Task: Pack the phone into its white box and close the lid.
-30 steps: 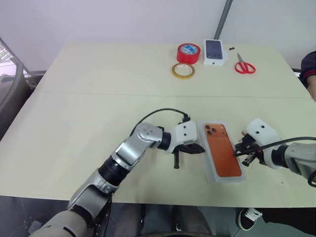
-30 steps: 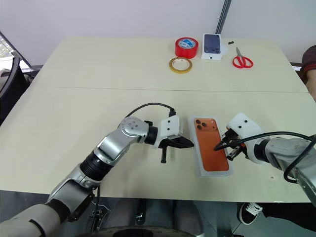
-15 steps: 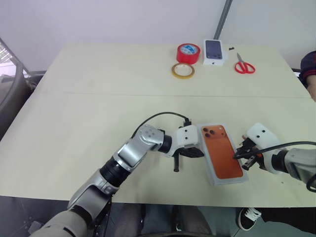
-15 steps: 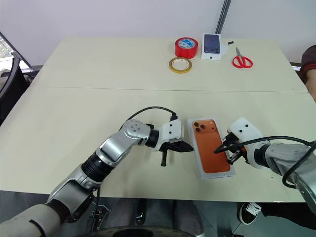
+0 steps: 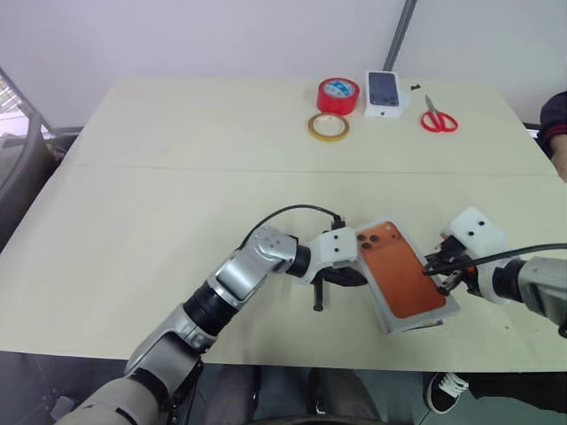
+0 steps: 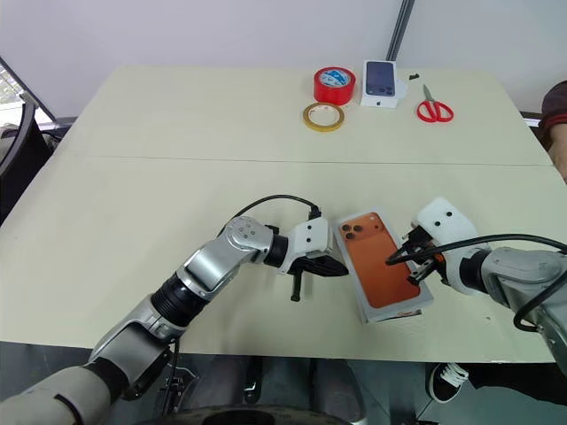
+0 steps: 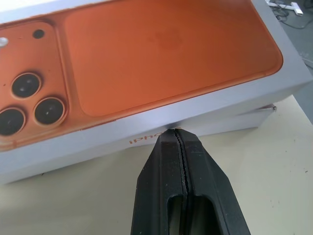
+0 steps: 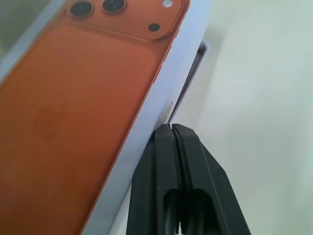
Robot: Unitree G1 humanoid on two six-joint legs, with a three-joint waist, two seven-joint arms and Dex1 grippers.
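Lid (image 5: 403, 278) sits slightly askew on the white box (image 7: 244, 119), seemingly not fully seated; left gripper (image 7: 175, 131) and right gripper (image 8: 169, 127), jaws closed and empty, touch opposite sides.

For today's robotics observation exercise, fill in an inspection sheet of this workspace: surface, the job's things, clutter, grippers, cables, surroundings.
Surface: pale table, seam across its middle.
Job's things: lid with the orange phone print sits askew on the white box, whose lower edge shows; not fully seated.
Clutter: red tape roll, yellow tape ring, small white phone box, red scissors, all at the far edge.
Grippers: left gripper shut, tip at the lid's side; right gripper shut, at the opposite side.
Cables: black cable loops over the left wrist.
Surroundings: white wall behind.
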